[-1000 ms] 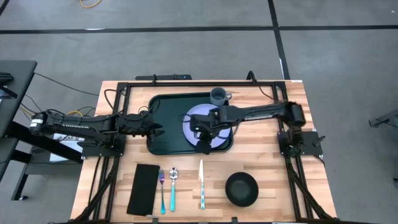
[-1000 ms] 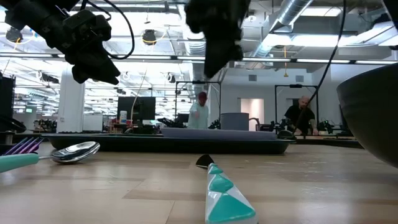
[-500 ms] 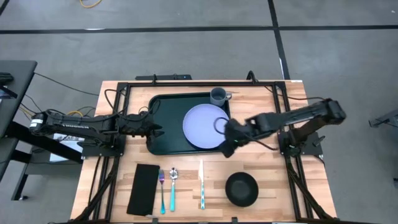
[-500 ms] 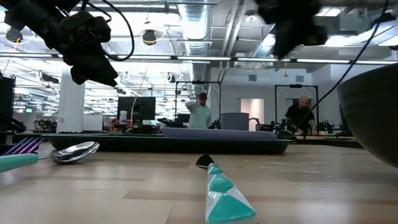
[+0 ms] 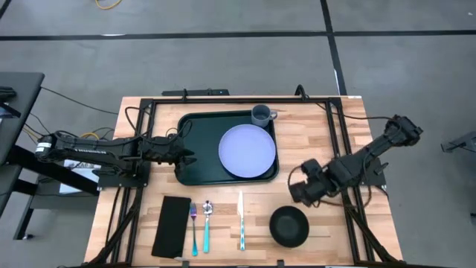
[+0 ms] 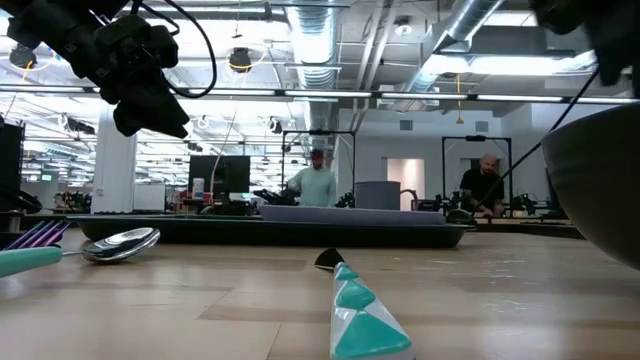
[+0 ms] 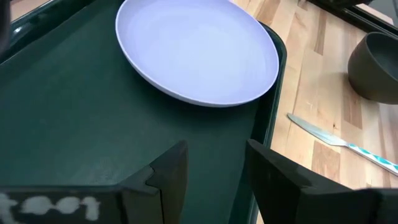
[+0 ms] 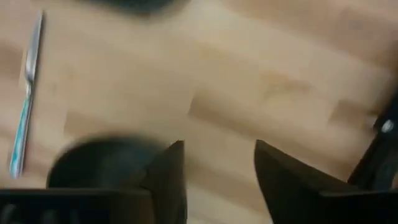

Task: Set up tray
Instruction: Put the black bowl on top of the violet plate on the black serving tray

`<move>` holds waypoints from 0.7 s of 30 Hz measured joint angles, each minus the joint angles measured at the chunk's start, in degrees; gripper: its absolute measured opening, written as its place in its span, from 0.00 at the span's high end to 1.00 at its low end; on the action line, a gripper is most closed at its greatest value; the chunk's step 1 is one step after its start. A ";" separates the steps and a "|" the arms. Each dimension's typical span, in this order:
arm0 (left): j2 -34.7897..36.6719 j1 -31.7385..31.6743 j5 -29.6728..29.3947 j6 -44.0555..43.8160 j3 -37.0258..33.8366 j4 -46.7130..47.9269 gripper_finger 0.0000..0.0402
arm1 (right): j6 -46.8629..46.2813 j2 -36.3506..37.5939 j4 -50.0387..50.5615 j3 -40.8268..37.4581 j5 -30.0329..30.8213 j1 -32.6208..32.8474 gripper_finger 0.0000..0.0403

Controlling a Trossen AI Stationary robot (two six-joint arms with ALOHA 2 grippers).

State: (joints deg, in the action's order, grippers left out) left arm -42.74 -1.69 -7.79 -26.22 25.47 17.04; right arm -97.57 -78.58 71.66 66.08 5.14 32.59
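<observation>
Tray [image 5: 201, 145] already holds plate [image 5: 247, 150] and cup [image 5: 261, 115]. My right gripper [image 5: 299, 192], fingers parted and empty, hangs beside the bowl [image 5: 288, 225]; I'd grasp its rim next. Left gripper [image 5: 187, 158], parted, waits over the tray's edge.

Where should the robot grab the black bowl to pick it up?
Probably by its rim. The bowl sits upright and open on the table, so one finger could go inside and one outside the thin wall. The right tool hovers open just behind it, so coming straight down on the near edge looks easiest.
</observation>
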 joint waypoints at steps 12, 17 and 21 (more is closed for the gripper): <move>-0.01 0.00 -0.04 -0.04 0.00 -0.44 0.63 | -10.78 -9.18 -10.73 0.01 -4.95 11.44 0.39; -0.02 -0.01 -0.07 -0.06 0.00 -0.68 0.63 | -9.20 -13.41 -14.46 0.01 -8.85 11.69 0.39; 0.00 -0.02 -0.07 -0.07 0.00 -0.68 0.63 | -6.78 -16.55 -16.80 0.01 -10.04 11.63 0.40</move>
State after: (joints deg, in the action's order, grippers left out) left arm -42.74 -1.71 -7.86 -26.28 25.47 16.36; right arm -104.35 -95.12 54.87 66.08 -4.90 44.22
